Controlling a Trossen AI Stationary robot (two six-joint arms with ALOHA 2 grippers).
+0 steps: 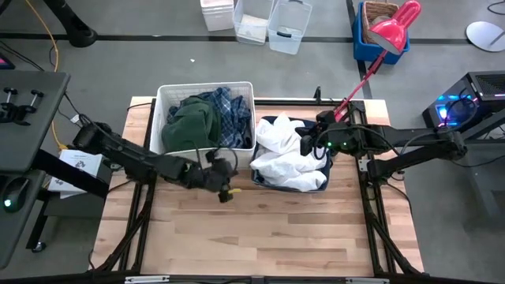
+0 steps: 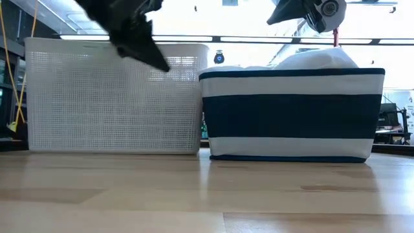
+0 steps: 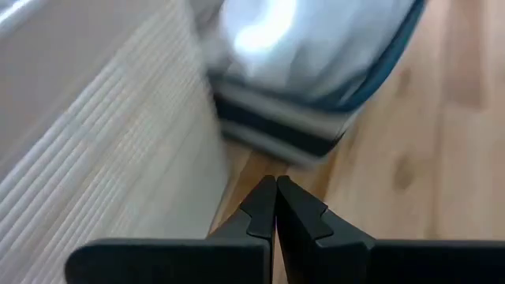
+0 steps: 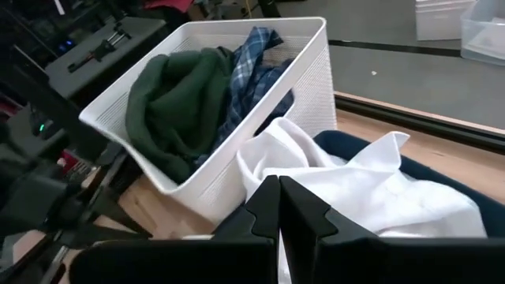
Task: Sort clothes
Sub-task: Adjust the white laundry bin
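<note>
A dark green garment point(image 1: 192, 122) and a blue-and-white plaid shirt point(image 1: 230, 110) lie in the white plastic bin point(image 1: 170, 95); both also show in the right wrist view point(image 4: 170, 106). White garments point(image 1: 288, 154) fill the navy fabric bin point(image 1: 316, 183). My left gripper point(image 3: 275, 189) is shut and empty just in front of the white bin, above the table. My right gripper point(image 4: 278, 189) is shut and empty above the navy bin's far part. No dark grey garment shows.
The two bins stand side by side at the table's far half, seen level in the low view point(image 2: 113, 97) point(image 2: 291, 116). Bare wooden table point(image 1: 260, 229) lies in front of them. A red lamp stands at the table's far edge, and clear boxes point(image 1: 284, 24) lie on the floor beyond.
</note>
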